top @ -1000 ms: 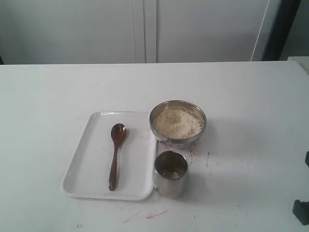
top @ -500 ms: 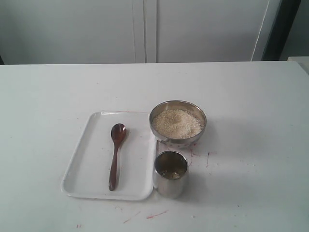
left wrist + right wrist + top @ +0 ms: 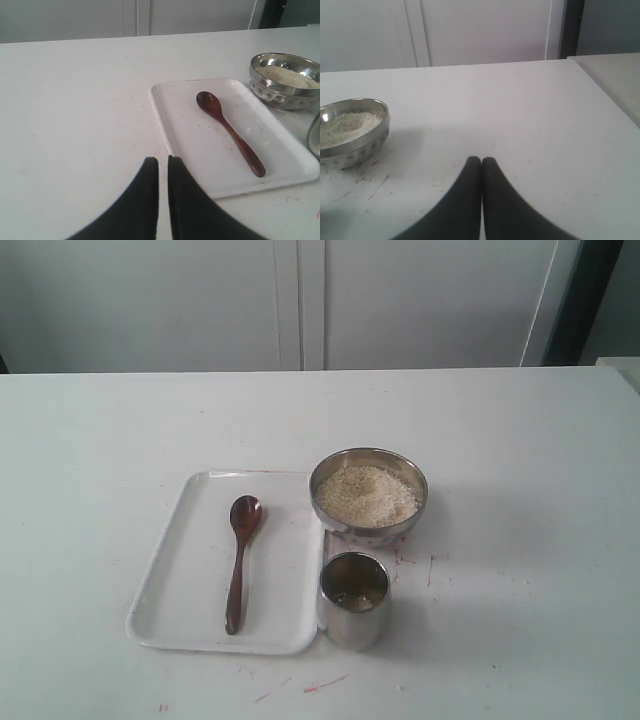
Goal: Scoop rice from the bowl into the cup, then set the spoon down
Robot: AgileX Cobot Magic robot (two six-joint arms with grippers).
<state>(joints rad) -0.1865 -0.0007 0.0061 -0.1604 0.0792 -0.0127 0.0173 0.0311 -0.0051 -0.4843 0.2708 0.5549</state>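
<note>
Slim reddish-brown wooden spoon (image 3: 238, 562) lies flat on white rectangular tray (image 3: 185, 575). Round shiny steel bowl (image 3: 370, 533) of off-white rice (image 3: 366, 495) sits just right of tray. Small steel cylindrical cup (image 3: 352, 625) stands nearer camera, just beside tray. 2 grippers, left (image 3: 163, 160) open and right (image 3: 481, 160) pinched closed, both empty.

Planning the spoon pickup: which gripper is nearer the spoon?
Left. The left gripper sits beside the tray holding the spoon; the right gripper is on the far side of the bowl.
</note>
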